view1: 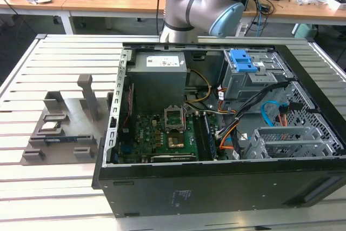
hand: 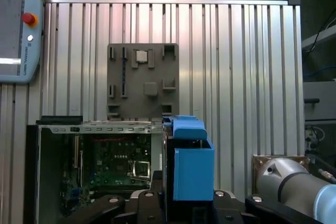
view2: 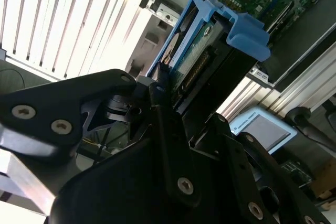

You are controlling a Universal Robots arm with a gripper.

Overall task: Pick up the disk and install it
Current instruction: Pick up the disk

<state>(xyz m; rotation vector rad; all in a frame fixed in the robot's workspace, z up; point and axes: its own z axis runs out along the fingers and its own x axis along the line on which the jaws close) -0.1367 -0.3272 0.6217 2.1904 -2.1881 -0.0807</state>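
The disk (view2: 197,59) is a silver drive in a bright blue carrier rail, and it is held up in the air. My gripper (view2: 184,103) is shut on it, with black fingers (view2: 157,90) pressed against its sides. In the first wrist view the disk's blue carrier (hand: 191,166) stands on end above the gripper body (hand: 178,205), high over the slatted table. The open computer case (view1: 216,187) lies below, with its grey drive cage (view1: 254,82) on the exterior view's right. My arm (view1: 200,9) rises behind the case and leaves the top of the exterior view.
A blue latch flap (view1: 241,60) sits on top of the drive cage. Inside the case are a grey power supply (view1: 159,74), a green motherboard (view1: 162,133) and loose cables (view1: 270,112). A grey fixture plate (view1: 59,128) lies on the slatted table on the exterior view's left. A teach pendant (hand: 18,30) rests at the table's edge.
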